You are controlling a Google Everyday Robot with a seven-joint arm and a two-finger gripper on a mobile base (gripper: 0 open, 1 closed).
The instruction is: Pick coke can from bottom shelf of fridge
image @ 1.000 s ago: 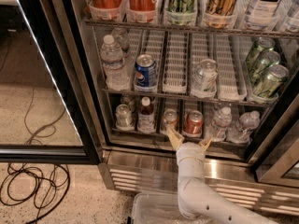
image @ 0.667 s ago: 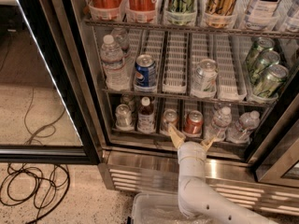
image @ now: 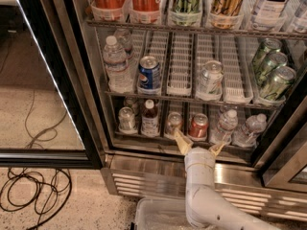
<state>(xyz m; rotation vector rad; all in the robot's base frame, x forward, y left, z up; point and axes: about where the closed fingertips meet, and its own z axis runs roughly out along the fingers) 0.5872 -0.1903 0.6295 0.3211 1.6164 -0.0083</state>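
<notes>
The red coke can (image: 198,126) with a silver top stands on the bottom shelf (image: 158,139) of the open fridge (image: 91,71), in a lane right of the middle. My gripper (image: 199,145) is on the white arm rising from the bottom of the view. It sits just below and in front of the can. Its two tan fingers (image: 182,142) are spread open, one to the can's lower left and one to its lower right. They hold nothing.
On the bottom shelf a silver can (image: 126,118), a brown bottle (image: 149,119) and a copper-brown can (image: 173,123) stand left of the coke can, water bottles (image: 225,126) right. A blue Pepsi can (image: 149,74) is on the rack above. The glass door (image: 45,80) hangs open left; cables (image: 29,195) lie on the floor.
The gripper has edged slightly to the right; its fingers stay spread. Nothing on the shelves has moved.
</notes>
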